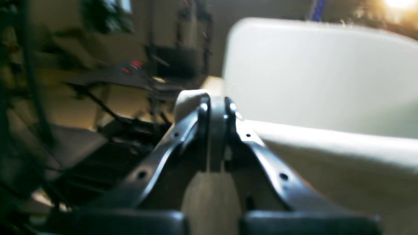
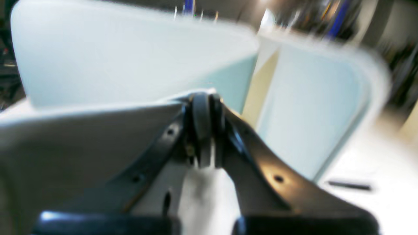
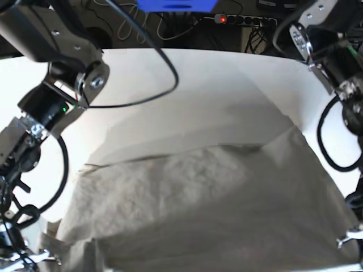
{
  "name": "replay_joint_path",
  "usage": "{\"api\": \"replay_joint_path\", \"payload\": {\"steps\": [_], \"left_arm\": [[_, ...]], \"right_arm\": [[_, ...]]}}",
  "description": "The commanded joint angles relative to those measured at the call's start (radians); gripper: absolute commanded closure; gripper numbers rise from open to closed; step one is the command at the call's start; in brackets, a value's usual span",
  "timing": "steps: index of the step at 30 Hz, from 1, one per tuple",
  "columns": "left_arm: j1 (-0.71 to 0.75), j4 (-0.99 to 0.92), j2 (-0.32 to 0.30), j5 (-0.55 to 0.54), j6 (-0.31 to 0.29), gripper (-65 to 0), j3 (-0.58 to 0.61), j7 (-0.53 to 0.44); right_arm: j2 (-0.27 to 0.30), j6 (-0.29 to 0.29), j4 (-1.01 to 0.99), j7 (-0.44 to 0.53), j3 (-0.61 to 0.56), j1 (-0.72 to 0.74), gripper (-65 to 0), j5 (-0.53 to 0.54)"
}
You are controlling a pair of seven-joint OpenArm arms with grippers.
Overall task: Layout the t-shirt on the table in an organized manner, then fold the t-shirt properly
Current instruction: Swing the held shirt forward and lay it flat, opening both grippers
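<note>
soft matt crinkled cloth t-shirt (image 3: 215, 192), smooth matt white table (image 3: 187, 90)

Both wrist views smear with motion blur, background rooms dissolving into streaks. A warm flare burns out the top right corner of the left wrist view, and highlights glint off the left gripper (image 1: 216, 107). The right wrist view runs cool and bluish. The base view is sharper and evenly bright, with a soft grey shadow across the table (image 3: 187, 79) above the t-shirt (image 3: 215, 209).
</note>
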Motion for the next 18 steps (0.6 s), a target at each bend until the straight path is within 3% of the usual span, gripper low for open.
{"api": "replay_joint_path", "payload": {"steps": [1, 10, 13, 18], "left_arm": [[-0.038, -0.025, -0.017, 0.001, 0.011, 0.0, 0.008, -0.027], [-0.245, -0.426, -0.019, 0.001, 0.009, 0.0, 0.115, -0.036], [-0.33, -0.561, -0.017, 0.0, 0.009, 0.0, 0.129, -0.036], [-0.431, -0.697, -0.016, 0.0, 0.009, -0.1, 0.129, -0.036]], "right_arm": [[0.025, 0.003, -0.022, 0.034, -0.008, 0.033, 0.0, 0.017], [0.111, 0.002, -0.359, 0.036, -0.113, 0.121, 0.0, 0.017], [0.131, -0.055, -0.484, 0.036, -0.113, 0.176, 0.0, 0.017], [0.192, -0.061, -0.651, 0.036, -0.113, 0.238, 0.0, 0.017]]}}
